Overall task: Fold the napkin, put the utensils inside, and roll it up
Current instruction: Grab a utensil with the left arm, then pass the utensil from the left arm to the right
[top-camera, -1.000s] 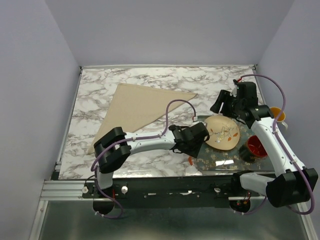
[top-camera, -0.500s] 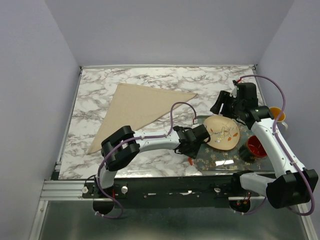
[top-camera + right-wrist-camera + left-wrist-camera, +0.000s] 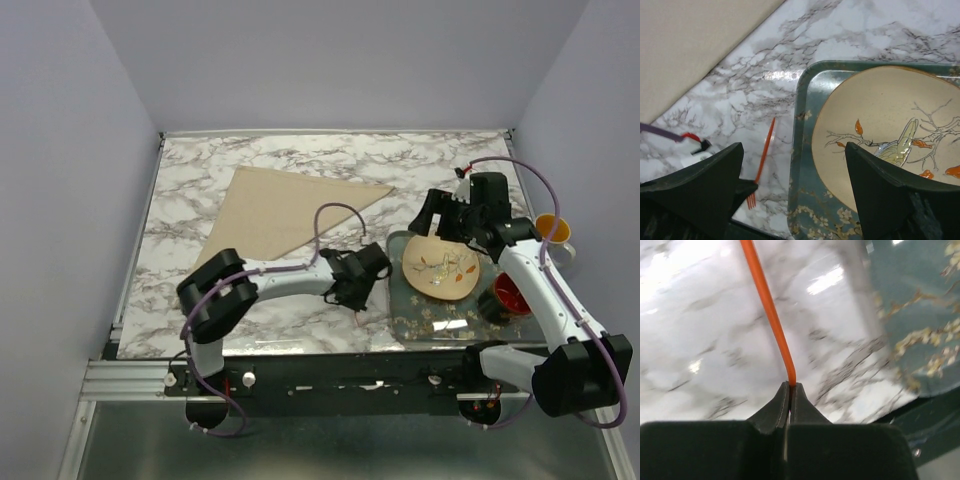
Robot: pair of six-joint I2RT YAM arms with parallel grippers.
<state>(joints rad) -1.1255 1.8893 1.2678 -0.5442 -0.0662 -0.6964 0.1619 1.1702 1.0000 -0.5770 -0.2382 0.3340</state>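
The napkin [image 3: 280, 213] lies folded into a tan triangle on the marble at the back left, and its edge shows in the right wrist view [image 3: 700, 45]. My left gripper [image 3: 354, 300] is just left of the tray, shut on a slim orange fork [image 3: 357, 321]. In the left wrist view the jaws [image 3: 790, 389] pinch the fork's thin handle [image 3: 767, 305] over the marble. The right wrist view shows the fork [image 3: 763, 152] with its tines toward the near edge. My right gripper [image 3: 438, 214] hangs open over the tray's back left corner, nothing between its fingers [image 3: 792, 147].
A teal flowered tray [image 3: 425, 318] at the right carries a round tan patterned plate [image 3: 440, 268], also in the right wrist view [image 3: 890, 135]. A red cup [image 3: 512, 293] and an orange cup [image 3: 556, 230] stand by the right arm. The table's near edge runs just in front of the left gripper.
My left gripper has shut on the orange fork and drawn it left, away from the tray. The right gripper has opened wider and shifted slightly left.
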